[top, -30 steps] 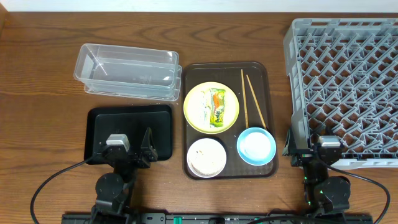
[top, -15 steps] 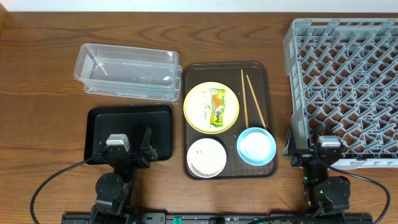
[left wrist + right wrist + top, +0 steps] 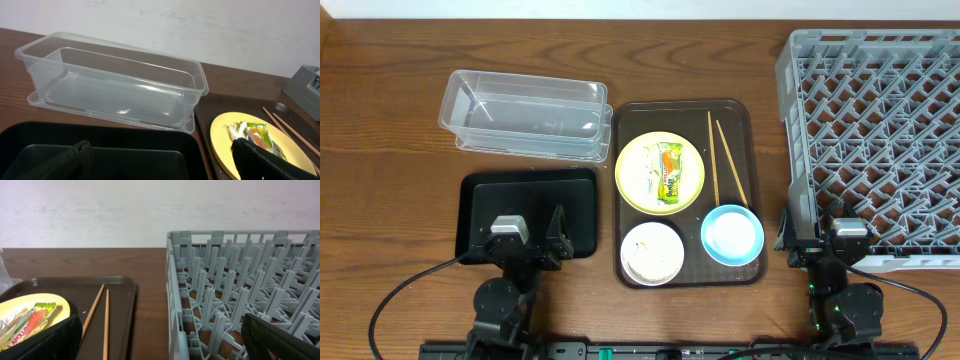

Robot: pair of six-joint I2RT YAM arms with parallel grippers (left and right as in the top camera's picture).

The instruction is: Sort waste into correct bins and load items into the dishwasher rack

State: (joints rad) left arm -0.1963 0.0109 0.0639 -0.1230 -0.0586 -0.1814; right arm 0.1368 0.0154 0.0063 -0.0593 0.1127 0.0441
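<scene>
Nothing of the task is judged done as yet. The snack wrapper (image 3: 669, 172) lies on the yellow plate (image 3: 638, 160), in the upper-left part of the brown serving tray (image 3: 620, 185). From the plate, the chopsticks (image 3: 725, 160) are found at 2 o'clock, the blue bowl (image 3: 732, 234) at 5 and the white bowl (image 3: 653, 253), holding rice-like grains, at 6. On the counter (image 3: 400, 100), the clear tub (image 3: 525, 115) at 10 o'clock and the black tray (image 3: 530, 195) at 8 o'clock are seen unfilled. No item is set in the dishwasher rack (image 3: 880, 120) at 3. The left claw (image 3: 160, 160) and right claw (image 3: 160, 340) are held wide apart, nothing gripped.
</scene>
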